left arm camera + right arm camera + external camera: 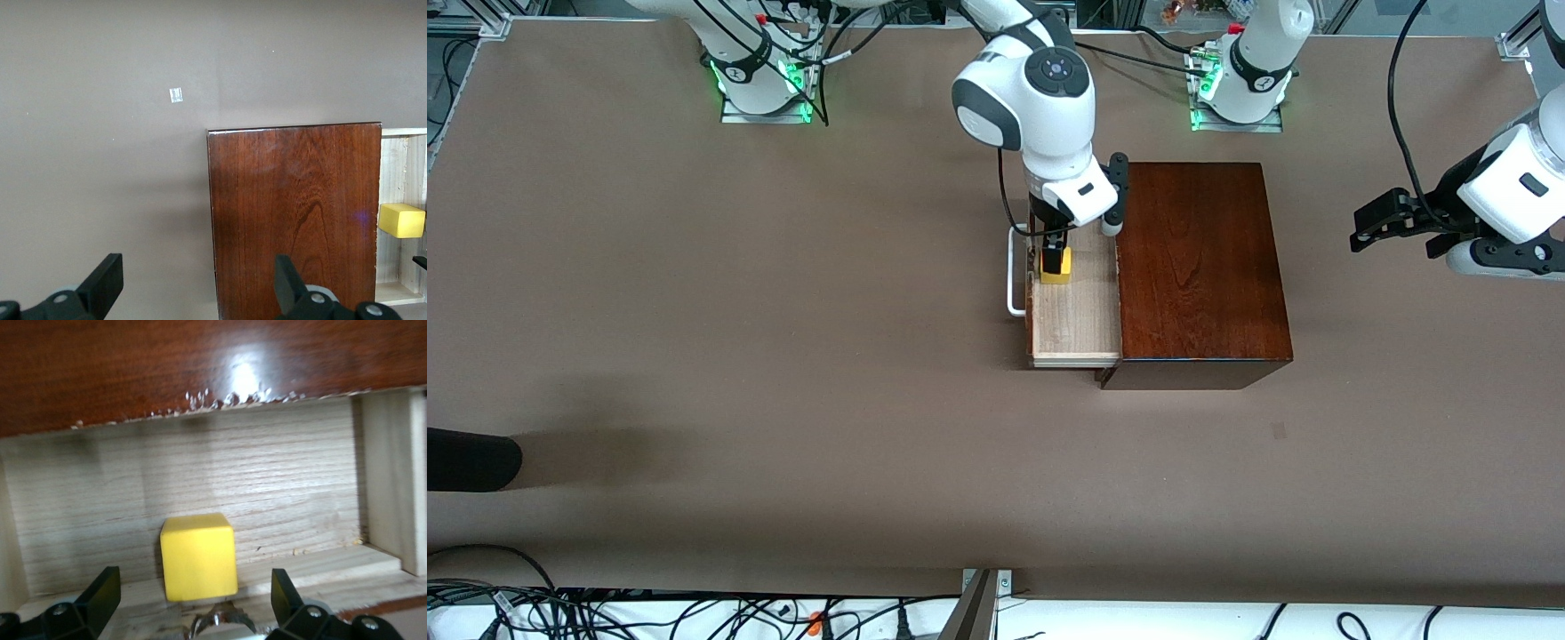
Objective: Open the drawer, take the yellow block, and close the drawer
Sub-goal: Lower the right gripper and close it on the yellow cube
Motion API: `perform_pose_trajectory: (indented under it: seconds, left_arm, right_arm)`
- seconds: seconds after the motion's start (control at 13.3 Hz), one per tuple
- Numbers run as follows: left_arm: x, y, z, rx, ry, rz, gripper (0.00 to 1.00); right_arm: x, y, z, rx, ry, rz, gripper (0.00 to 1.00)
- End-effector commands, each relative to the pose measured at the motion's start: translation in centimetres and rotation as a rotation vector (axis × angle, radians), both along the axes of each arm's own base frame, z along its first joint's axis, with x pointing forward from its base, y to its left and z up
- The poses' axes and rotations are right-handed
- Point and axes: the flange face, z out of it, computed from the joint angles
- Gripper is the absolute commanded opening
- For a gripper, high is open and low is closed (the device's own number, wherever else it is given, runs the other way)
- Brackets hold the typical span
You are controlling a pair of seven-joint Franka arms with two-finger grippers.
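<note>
- I see the white loop handle [1012,271] on the dark front of the drawer [1076,311], which is pulled out of the dark reddish-brown wooden box [1200,267] toward the right arm's end of the table [694,311]; its pale light-wood inside shows.
- The small bright yellow cube, the yellow block [1056,267], sits on the drawer floor, close to the drawer's front wall, in the half farther from the front camera.
- The right gripper [1053,247] is coming down toward the block in the drawer, still above it; in the right wrist view its fingers [100,597] stand wide apart, one on each side of the yellow block [199,557], with gaps to it, so not clamped.
- The wooden box sits on the brown table between the two arm bases' line and the table middle, top closed and glossy.
- The left gripper [1392,220] hangs over bare table at the left arm's end, well apart from the box; that arm waits.
- Left wrist view: the left fingers [103,283] are spread apart, holding nothing, with the box top [293,220] and the yellow block [401,221] in the open drawer visible past them.
</note>
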Motion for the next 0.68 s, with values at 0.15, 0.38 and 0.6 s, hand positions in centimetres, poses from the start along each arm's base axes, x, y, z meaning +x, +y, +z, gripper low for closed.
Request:
perform_pose_trajectory:
  seconds: [0.15,0.38,0.6]
  left_arm:
    - [0.1,0.1,1.1,-0.001,-0.025,-0.009,1.00]
    - [0.2,0.0,0.8,0.031,-0.022,-0.026,1.00]
    - [0.2,0.0,1.0,0.034,-0.027,-0.029,1.00]
  right_arm:
    - [0.8,0.4,-0.8,-0.005,-0.025,0.037,1.00]
    - [0.8,0.2,-1.3,-0.015,-0.019,0.037,1.00]
    - [0.9,0.3,-2.2,-0.016,-0.018,0.038,1.00]
